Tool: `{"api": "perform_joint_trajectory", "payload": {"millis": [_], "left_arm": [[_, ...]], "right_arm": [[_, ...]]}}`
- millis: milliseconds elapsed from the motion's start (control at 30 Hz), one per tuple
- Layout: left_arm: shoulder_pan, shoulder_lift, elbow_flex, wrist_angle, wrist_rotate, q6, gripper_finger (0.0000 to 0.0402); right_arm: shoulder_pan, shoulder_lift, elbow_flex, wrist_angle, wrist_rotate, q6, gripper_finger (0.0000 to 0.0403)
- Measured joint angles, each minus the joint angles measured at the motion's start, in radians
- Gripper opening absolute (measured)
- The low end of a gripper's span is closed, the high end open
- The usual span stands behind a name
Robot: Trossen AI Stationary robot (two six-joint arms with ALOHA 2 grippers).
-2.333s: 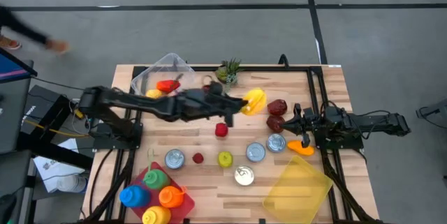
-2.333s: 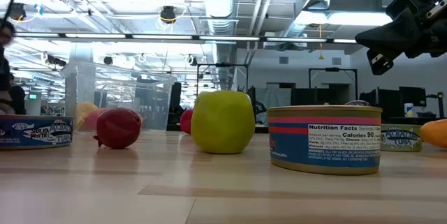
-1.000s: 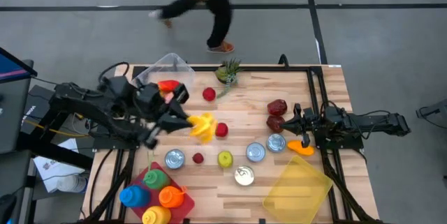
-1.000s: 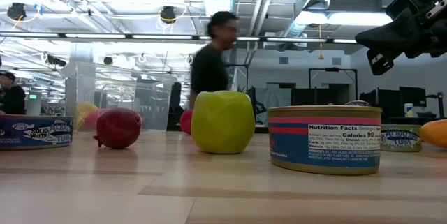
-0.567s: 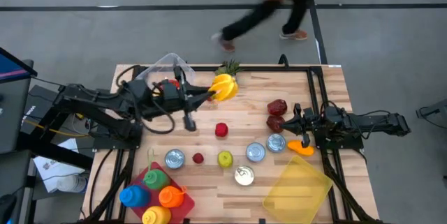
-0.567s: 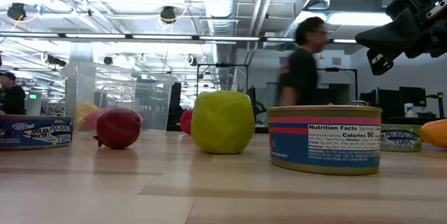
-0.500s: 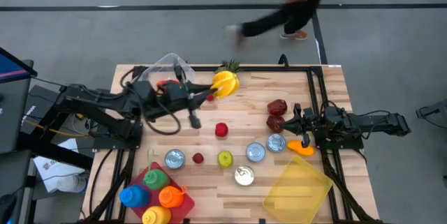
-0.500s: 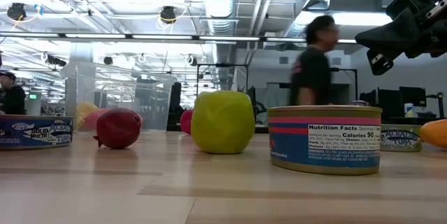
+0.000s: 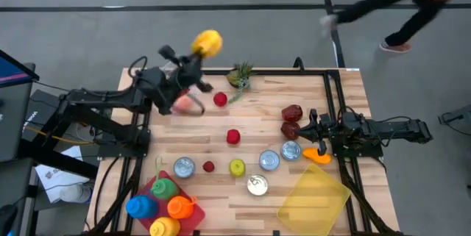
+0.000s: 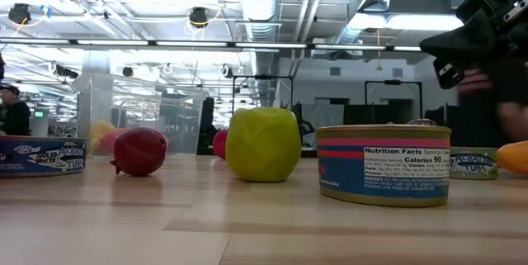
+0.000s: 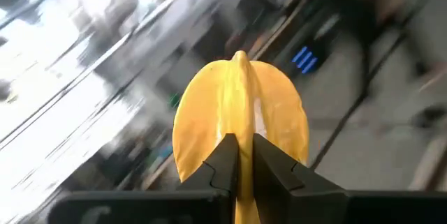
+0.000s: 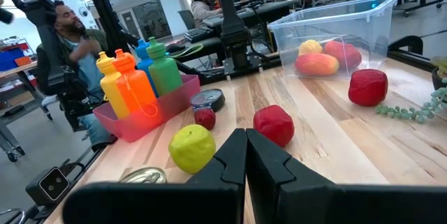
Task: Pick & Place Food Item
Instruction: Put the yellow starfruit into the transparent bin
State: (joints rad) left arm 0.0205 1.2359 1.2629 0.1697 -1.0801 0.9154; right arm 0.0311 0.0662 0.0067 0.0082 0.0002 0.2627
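From above, I see my left gripper (image 9: pixel 197 54) has swung the star fruit up, clamped narrow on it, to the right of the clear bin (image 9: pixel 168 74); release comes next. Wrist view: fingers (image 11: pixel 225 155) pinch the star fruit. Right gripper (image 9: pixel 307 128) rests closed, empty.

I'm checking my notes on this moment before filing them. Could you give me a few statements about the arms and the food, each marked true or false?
1. The left gripper is shut on the yellow star fruit. True.
2. The right gripper holds the green apple. False: it is shut on nothing, and the apple sits on the table.
3. The clear bin holds food items. True.
4. The squeeze bottles stand in a yellow tray. False: their tray is pink-red.
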Motion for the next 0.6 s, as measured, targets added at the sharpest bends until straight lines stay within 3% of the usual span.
{"api": "perform_joint_trajectory", "payload": {"millis": [133,267,433,600], "left_arm": [[0.081,-0.03,0.0,-0.119,-0.178,-0.011,0.0021],[0.136,-0.065,0.0,-0.23,-0.275,-0.082,0.0021],[0.169,-0.108,0.0,-0.347,-0.284,-0.342,0.0021],[0.148,-0.13,0.0,-0.506,-0.22,-0.749,0.0021]], "right_arm": [[0.0,0.0,0.0,0.0,0.0,0.0,0.0],[0.0,0.0,0.0,0.0,0.0,0.0,0.0],[0.0,0.0,0.0,0.0,0.0,0.0,0.0],[0.0,0.0,0.0,0.0,0.0,0.0,0.0]]}}
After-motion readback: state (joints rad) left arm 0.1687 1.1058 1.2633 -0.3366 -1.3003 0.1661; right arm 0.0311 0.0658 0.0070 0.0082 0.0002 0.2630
